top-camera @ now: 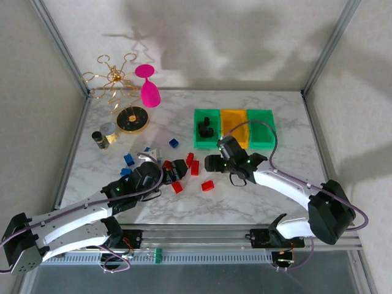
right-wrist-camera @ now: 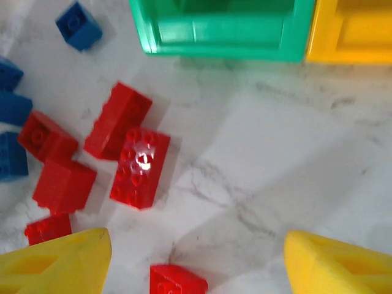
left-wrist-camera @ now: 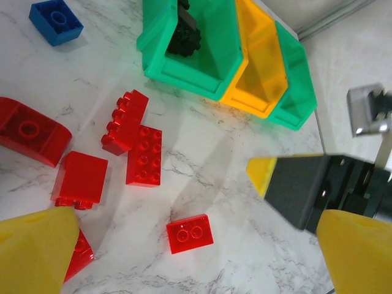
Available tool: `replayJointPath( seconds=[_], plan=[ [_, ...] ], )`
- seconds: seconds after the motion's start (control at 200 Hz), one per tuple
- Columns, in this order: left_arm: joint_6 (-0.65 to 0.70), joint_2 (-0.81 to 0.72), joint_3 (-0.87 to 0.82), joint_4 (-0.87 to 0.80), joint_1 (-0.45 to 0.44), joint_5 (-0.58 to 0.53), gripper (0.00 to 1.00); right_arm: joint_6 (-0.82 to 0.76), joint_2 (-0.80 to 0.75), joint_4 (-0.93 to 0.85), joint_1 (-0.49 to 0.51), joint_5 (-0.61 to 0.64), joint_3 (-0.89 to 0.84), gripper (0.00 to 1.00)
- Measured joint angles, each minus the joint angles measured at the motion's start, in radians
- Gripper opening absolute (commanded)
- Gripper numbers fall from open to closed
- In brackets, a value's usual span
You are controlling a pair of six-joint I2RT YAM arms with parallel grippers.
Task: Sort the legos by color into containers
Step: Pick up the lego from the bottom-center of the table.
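Red legos lie scattered mid-table, among them a long pair (left-wrist-camera: pixel 135 138) and a single two-stud brick (left-wrist-camera: pixel 190 233); blue legos (top-camera: pixel 128 159) lie further left. At the back stand three containers in a row: a green bin (top-camera: pixel 208 146) with black legos (top-camera: pixel 206 128) in it, an orange bin (top-camera: pixel 233 122) and another green bin (top-camera: pixel 262 131). My left gripper (left-wrist-camera: pixel 196 257) hangs open above the table, the two-stud brick on the table well below its yellow fingertips (left-wrist-camera: pixel 37 251), untouched. My right gripper (right-wrist-camera: pixel 199 266) is open and empty just right of it, above a red brick (right-wrist-camera: pixel 177 282).
A black-and-gold disc stand (top-camera: pixel 131 119) with a pink cup (top-camera: pixel 149 92) sits at the back left, small jars (top-camera: pixel 101 138) beside it. The two grippers (top-camera: pixel 196 165) are close together. Metal frame posts border the marble table (top-camera: pixel 275 196).
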Motion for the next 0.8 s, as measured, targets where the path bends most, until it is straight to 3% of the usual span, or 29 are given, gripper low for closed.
replayJointPath(
  seconds=[0.461,0.801],
  plan=[
    [-0.052,-0.060,-0.058,-0.004,-0.006,-0.060,1.00,0.190,0.046,0.058,0.131,0.003,-0.109,0.79],
    [-0.052,-0.061,-0.058,-0.027,-0.006,-0.083,1.00,0.221,0.153,0.088,0.163,0.005,-0.106,0.65]
  ],
)
